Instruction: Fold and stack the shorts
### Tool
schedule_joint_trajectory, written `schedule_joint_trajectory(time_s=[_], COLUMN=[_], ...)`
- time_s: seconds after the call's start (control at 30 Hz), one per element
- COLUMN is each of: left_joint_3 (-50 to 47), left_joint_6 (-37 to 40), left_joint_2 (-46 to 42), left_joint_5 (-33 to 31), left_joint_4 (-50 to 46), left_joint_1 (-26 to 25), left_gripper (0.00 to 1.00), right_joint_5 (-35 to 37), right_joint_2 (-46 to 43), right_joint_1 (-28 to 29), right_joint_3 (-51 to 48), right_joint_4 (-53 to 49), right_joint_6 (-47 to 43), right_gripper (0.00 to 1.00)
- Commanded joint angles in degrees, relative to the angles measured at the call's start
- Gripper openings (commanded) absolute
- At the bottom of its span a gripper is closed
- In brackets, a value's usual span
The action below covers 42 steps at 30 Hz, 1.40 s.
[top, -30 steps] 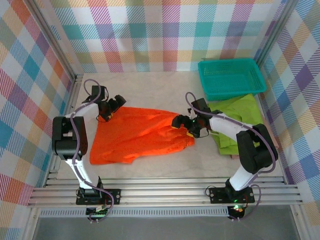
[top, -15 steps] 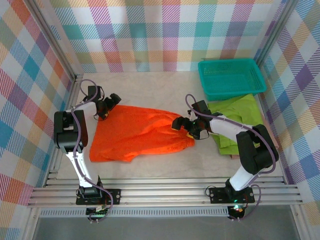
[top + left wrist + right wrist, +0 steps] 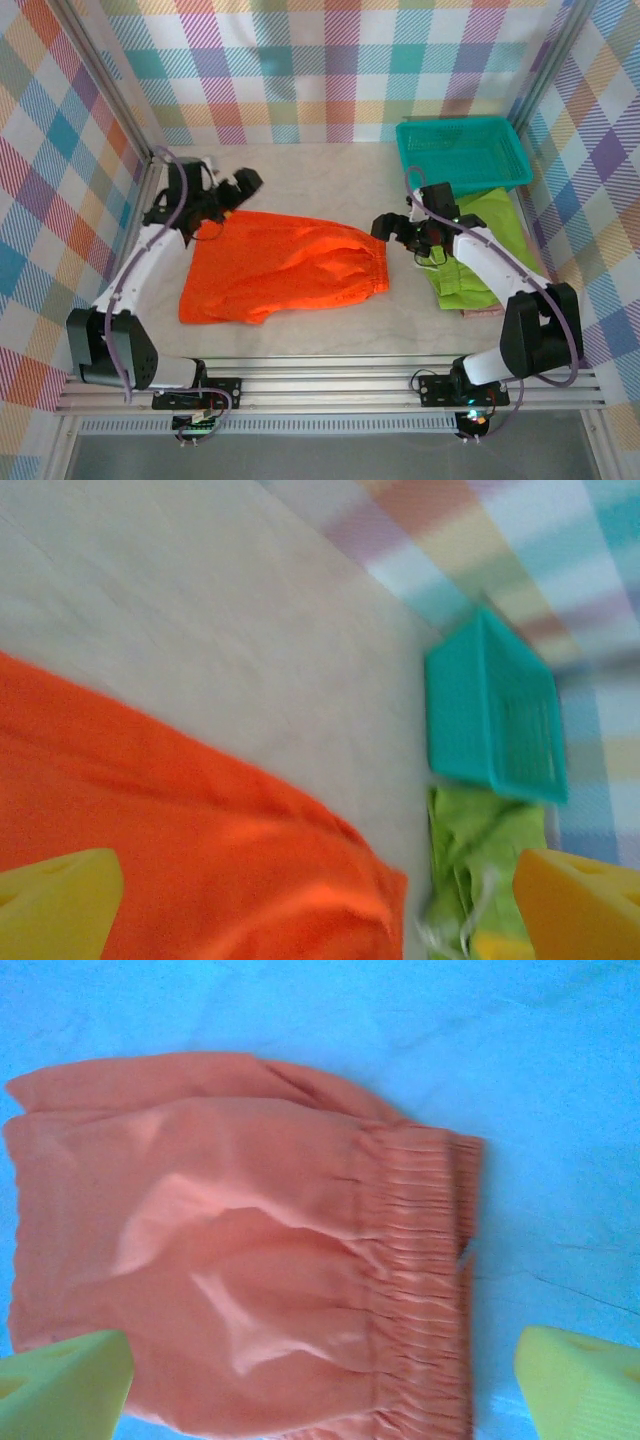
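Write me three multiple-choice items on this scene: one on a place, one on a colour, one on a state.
1. The teal basket sits in the: A) far right corner B) near left corner C) table centre.
2. The shorts spread mid-table are: A) pink B) orange C) blue.
3. The right fingers are: A) shut on the basket B) shut on cloth C) open, empty.
A, it stands by the back-right walls; B, the cloth is bright orange; C, the fingers stand wide apart.
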Motion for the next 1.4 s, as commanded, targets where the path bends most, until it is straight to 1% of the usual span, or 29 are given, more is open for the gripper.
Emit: schedule_joint_trajectory(time_s=[0.0,0.1,0.17,0.27,0.33,0.4,0.5,0.63,0.77,0.83,1.0,1.07,1.1,1.13,1.23,1.37], left_joint_3=[-8.42,-12.94,-13.32,-11.10,-8.15,-5.58,-2.67,-0.42,0.20,1.24,5.78,7.15,7.99,8.75,10.26,11.11], left_joint_6=[-5.96,-10.28,-11.88,-13.39,-13.55,-13.72,-14.99,-16.25,-18.82,-19.23,-17.78,-17.73,-17.84,-18.00,-18.50,-21.17], left_joint_2=[0.83,1.52,3.29,7.11,10.50,13.97,19.12,25.81,29.78,30.48,28.76,28.29,28.53,29.12,31.40,36.02], left_joint_5=[2.23,1.05,0.82,0.20,-0.52,-0.68,-0.57,-1.54,-0.46,0.34,-0.47,-0.70,-0.45,-0.23,-0.44,1.56], left_joint_4=[-1.18,4.91,7.26,9.12,9.48,9.81,11.24,13.35,17.49,18.79,15.87,14.67,14.13,13.61,12.87,16.73], left_joint_1=[-5.91,-11.78,-15.07,-20.39,-23.90,-26.27,-28.48,-30.50,-31.84,-32.47,-33.49,-33.83,-33.95,-34.18,-34.82,-35.28], left_gripper=[0.99,0.94,0.89,0.75,0.61,0.54,0.41,0.39,0.36,0.35,0.31,0.27,0.24,0.19,0.11,0.05], right_joint_5=[-4.27,-4.36,-4.28,-4.25,-4.28,-4.23,-5.02,-5.56,-5.77,-5.77,-4.24,-4.48,-5.14,-5.83,-7.66,-10.63], right_joint_2=[3.17,5.51,6.56,7.99,8.64,9.16,10.20,11.86,12.95,13.23,12.76,12.16,11.73,11.21,9.35,8.31], right_joint_1=[-0.69,-0.83,-0.90,-0.97,-0.99,-1.00,-1.01,-1.05,-1.01,-1.01,-1.18,-1.76,-2.33,-2.92,-4.81,-5.58], right_joint_3=[-0.80,-0.88,-1.13,-1.31,-1.42,-1.37,-1.33,-1.24,-1.42,-1.75,-2.10,-2.42,-2.75,-3.12,-4.29,-5.00], right_joint_4=[-3.80,-3.98,-3.54,-2.96,-2.66,-2.46,-2.02,-1.50,-1.34,-1.20,-1.03,-0.67,-0.23,0.15,1.57,2.89], right_joint_6=[-3.05,-3.64,-3.60,-3.45,-3.39,-3.35,-3.25,-3.16,-3.13,-3.07,-2.41,-1.65,-1.06,-0.35,1.48,3.13], right_gripper=[0.96,0.93,0.92,0.90,0.88,0.87,0.85,0.82,0.81,0.80,0.76,0.75,0.74,0.73,0.69,0.67])
